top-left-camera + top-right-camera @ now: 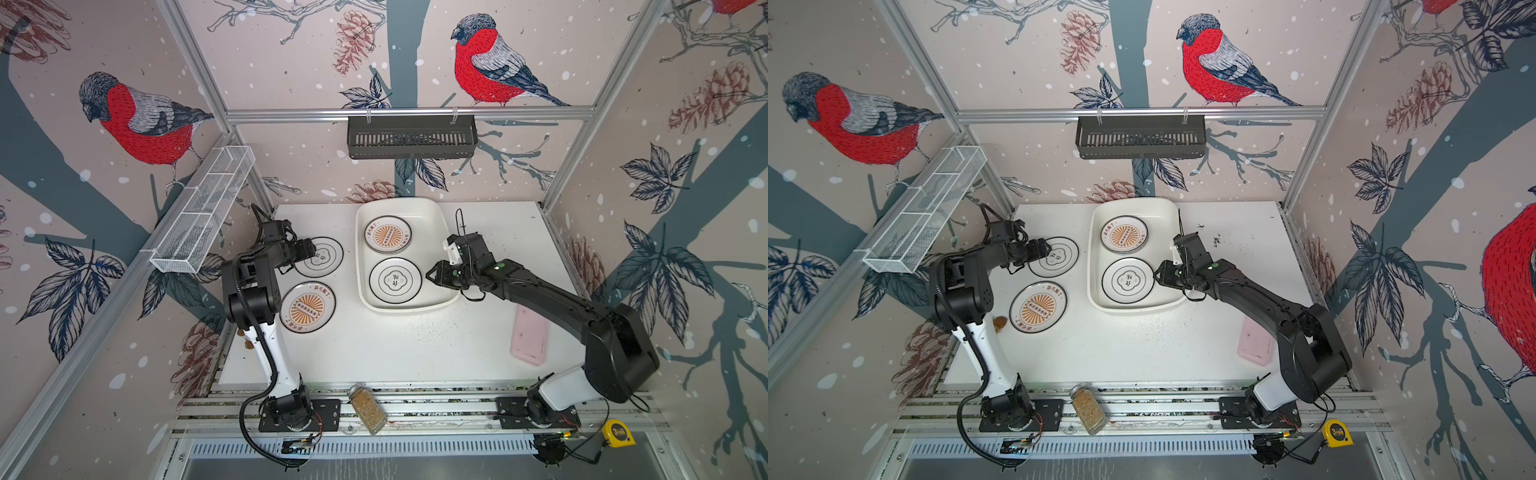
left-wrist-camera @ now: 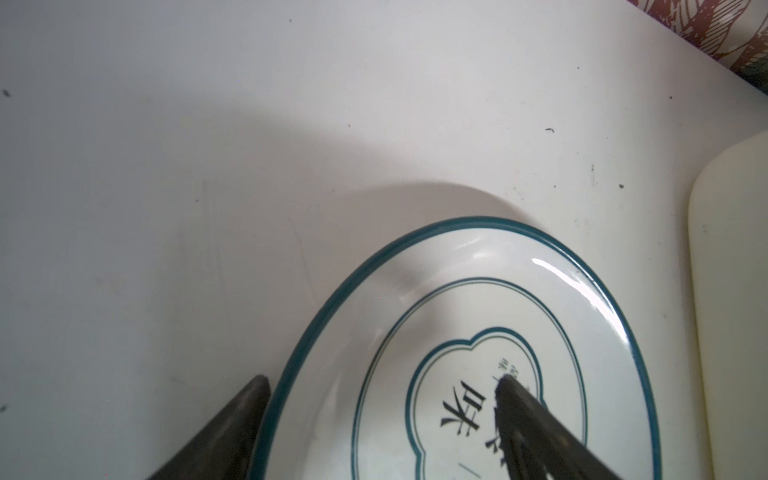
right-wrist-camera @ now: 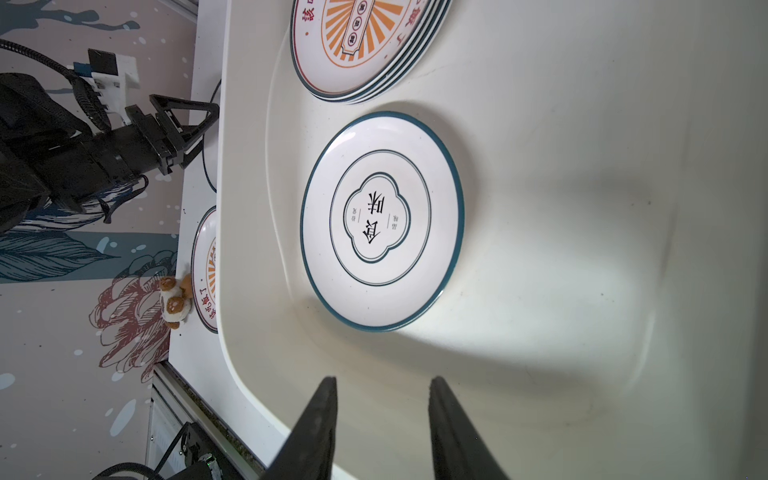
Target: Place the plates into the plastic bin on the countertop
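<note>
Two plates lie on the countertop (image 1: 415, 349) at the left: a cloud-emblem plate (image 1: 328, 257) (image 2: 457, 332) and a sunburst plate (image 1: 307, 306) nearer the front. My left gripper (image 1: 312, 249) (image 2: 383, 378) is open and straddles the cloud-emblem plate's left rim, with one finger outside the rim and the other over its centre. The plastic bin (image 1: 415, 204) (image 3: 582, 208) holds a stack of plates topped by a sunburst one (image 1: 387, 235) (image 3: 357, 41) and a single cloud-emblem plate (image 1: 395, 280) (image 3: 382, 220). My right gripper (image 1: 430, 275) (image 3: 383, 379) hovers over the bin's right side, open and empty.
A flat pink rectangle (image 1: 530, 336) lies at the right under the right arm. A small plush toy (image 3: 174, 299) sits by the sunburst plate. A spice jar (image 1: 368, 409) and a tape measure (image 1: 619, 433) rest on the front rails. A wire basket (image 1: 203, 208) and a black rack (image 1: 411, 137) hang on the walls.
</note>
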